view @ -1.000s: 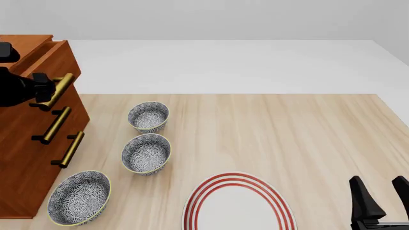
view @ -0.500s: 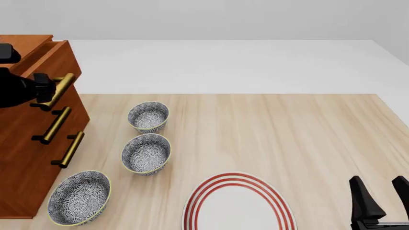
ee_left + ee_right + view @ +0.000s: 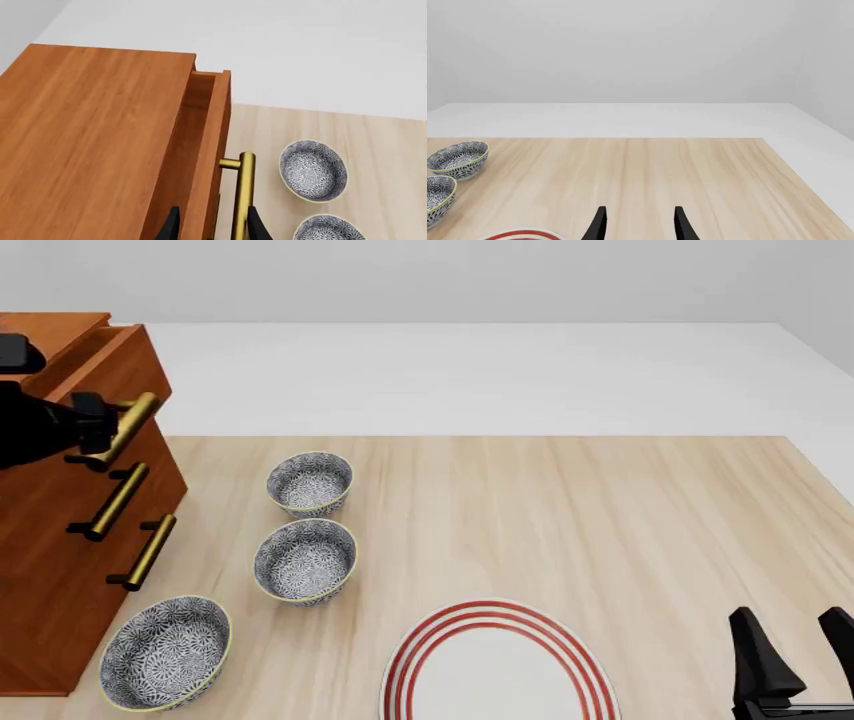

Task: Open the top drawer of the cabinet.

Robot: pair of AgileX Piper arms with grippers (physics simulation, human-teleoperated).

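At the table's left edge stands your cabinet point(image 3: 60, 540), and its top drawer point(image 3: 114, 365) sits pulled out a little from the body, a narrow gap showing behind the drawer front in the left wrist view. Your left gripper point(image 3: 96, 430) is at the brass handle point(image 3: 123, 428) of that drawer, though actual contact is hard to confirm from the sliver visible. The two lower drawers lie flush, their handles point(image 3: 118, 500) stacked below.

Beside the cabinet's front, three patterned bowls run along the left part of the table point(image 3: 641, 520): one point(image 3: 310, 483) farthest from you, one point(image 3: 306, 560) in the middle, and one point(image 3: 166, 652) nearest the front edge, just beside the cabinet's base. At the front edge near the middle sits a white plate point(image 3: 497, 665) with red rings, cut off by the frame.

Your right gripper point(image 3: 790, 640) hangs over the table's front right corner with its fingers apart, gripping nothing, well clear of the plate.
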